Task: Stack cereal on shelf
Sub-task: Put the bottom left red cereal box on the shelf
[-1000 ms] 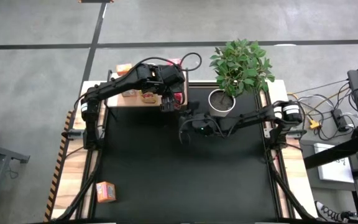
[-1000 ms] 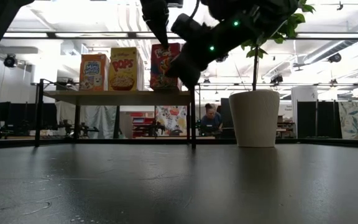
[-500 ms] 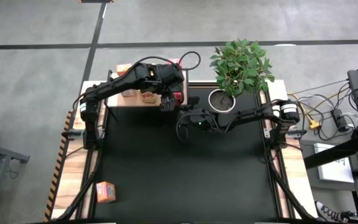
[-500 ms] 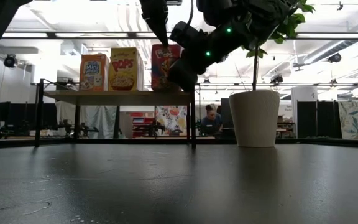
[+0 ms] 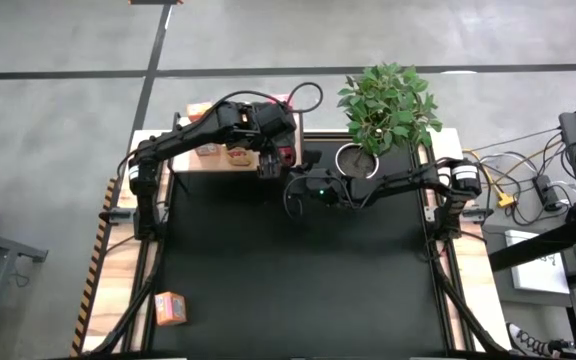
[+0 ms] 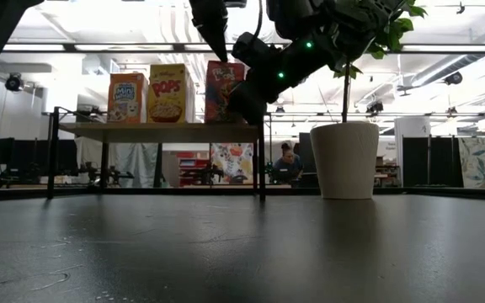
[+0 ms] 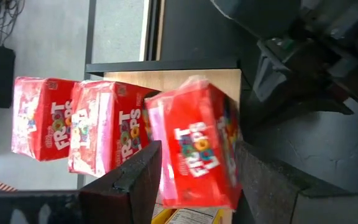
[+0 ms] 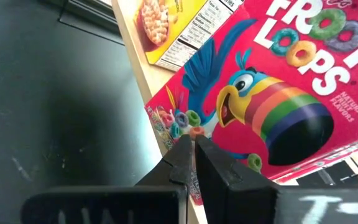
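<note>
Three cereal boxes stand in the front row on the shelf [image 6: 158,129], with more behind: orange [image 6: 126,98], yellow [image 6: 167,93] and red [image 6: 223,91]. My left gripper [image 7: 197,149] hangs over the shelf's right end [image 5: 271,163], shut on the red box [image 7: 197,149]. My right gripper [image 8: 192,142] is shut and level in front of that box [image 5: 293,198]. Two more red boxes [image 7: 73,127] show beside the held one in the left wrist view. Another orange box [image 5: 171,308] lies on the table near its near left corner. My left gripper pinches the red box's top end [image 7: 194,102] between its two fingers [image 7: 138,174], coming from above and pointing down. The box stands upright with its bottom on the shelf's right end. My right gripper's shut fingertips [image 8: 188,152] meet the red box's front face near its lower edge [image 8: 179,124], coming level from the near side.
A white pot [image 6: 344,160] with a leafy plant [image 5: 388,105] stands just right of the shelf, close behind my right arm. The dark table top [image 5: 298,280] lies open toward the near edge. People and furniture show in the room beyond.
My right gripper has moved toward the far edge and a little up, closing in on the red box on the shelf. My left gripper has stayed over the box.
</note>
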You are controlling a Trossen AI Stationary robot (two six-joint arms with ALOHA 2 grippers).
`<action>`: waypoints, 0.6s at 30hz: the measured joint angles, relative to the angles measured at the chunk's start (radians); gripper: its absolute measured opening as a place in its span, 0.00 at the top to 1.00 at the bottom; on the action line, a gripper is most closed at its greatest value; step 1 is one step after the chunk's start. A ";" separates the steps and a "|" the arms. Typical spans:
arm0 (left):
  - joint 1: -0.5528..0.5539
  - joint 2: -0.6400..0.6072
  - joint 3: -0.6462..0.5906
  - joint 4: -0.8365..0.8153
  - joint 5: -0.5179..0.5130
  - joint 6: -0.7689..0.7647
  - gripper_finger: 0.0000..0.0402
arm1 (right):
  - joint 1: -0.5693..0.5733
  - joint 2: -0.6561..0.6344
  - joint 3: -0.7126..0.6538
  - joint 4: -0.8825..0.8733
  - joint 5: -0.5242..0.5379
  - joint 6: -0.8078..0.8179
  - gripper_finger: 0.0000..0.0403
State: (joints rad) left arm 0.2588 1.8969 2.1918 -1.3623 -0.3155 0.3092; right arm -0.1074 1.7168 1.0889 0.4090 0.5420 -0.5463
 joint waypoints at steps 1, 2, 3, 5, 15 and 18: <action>0.000 0.000 0.000 0.000 -0.003 0.000 0.54 | -0.001 0.000 0.000 0.000 0.000 0.003 0.97; 0.000 0.000 0.000 0.001 -0.010 0.000 0.54 | -0.002 0.000 0.000 0.000 -0.001 0.005 0.97; 0.000 0.000 0.000 0.001 -0.016 0.000 0.54 | -0.003 0.000 0.000 0.000 -0.001 0.007 0.97; 0.000 0.000 0.004 0.001 -0.017 0.000 0.54 | -0.003 0.000 0.000 0.000 0.000 0.009 0.97; -0.076 -0.003 0.165 -0.134 -0.020 -0.025 0.55 | -0.002 0.000 0.000 -0.008 0.000 0.025 0.97; -0.134 -0.044 0.136 -0.127 -0.019 -0.034 0.58 | 0.005 -0.002 0.000 -0.008 0.002 0.027 0.97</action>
State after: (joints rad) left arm 0.1249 1.8525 2.3273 -1.4894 -0.3347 0.2754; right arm -0.1025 1.7153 1.0885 0.4005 0.5439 -0.5191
